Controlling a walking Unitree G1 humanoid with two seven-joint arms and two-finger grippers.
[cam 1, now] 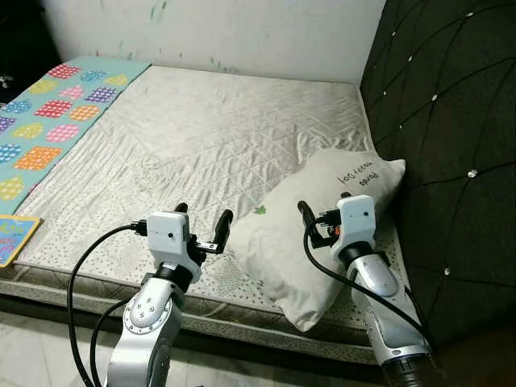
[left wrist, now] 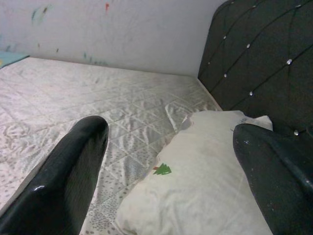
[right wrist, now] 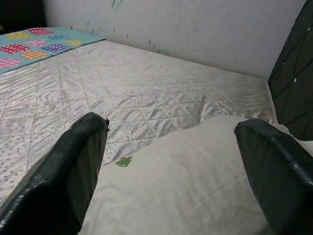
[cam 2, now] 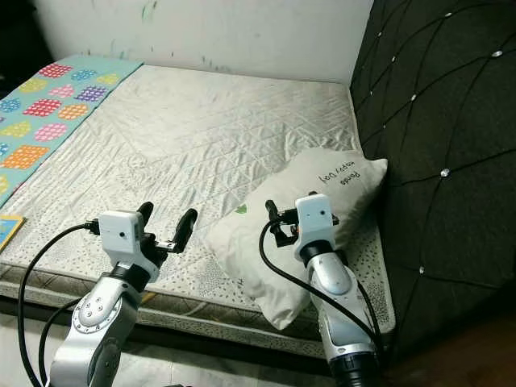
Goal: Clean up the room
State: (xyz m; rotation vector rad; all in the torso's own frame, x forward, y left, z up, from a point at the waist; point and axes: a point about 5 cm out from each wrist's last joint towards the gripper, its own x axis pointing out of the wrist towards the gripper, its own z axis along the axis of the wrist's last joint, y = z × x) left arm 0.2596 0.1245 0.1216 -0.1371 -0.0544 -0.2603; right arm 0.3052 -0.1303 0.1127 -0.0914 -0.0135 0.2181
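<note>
- Pillow [cam 1: 322, 226] — off-white, with a small green tree print [cam 1: 260, 210] near one corner and dark handwriting near the other end — lies on the mattress [cam 1: 193, 137], at its right side, one end leaning against the dark tufted headboard [cam 1: 443, 153].
- Mattress cover is pale and quilted in a diamond pattern; the near edge shows a speckled border.
- Left gripper [cam 1: 203, 221] hovers over the near edge of the mattress, just left of the pillow's near corner, its two black fingers spread wide and holding nothing.
- Right gripper [cam 1: 326, 211] hangs above the pillow's middle, fingers also spread apart and empty; in its wrist view the pillow lies between and beyond the finger [right wrist: 63, 171] tips.
- Neither gripper touches the pillow.
- Play mat [cam 1: 48, 121], teal with coloured dotted patches, lies along the far left side of the mattress.
- Colourful flat item [cam 1: 12, 234] — perhaps a book — sits at the left near corner of the bed.
- White wall [cam 1: 226, 32] behind the bed carries faint coloured scribbles.
</note>
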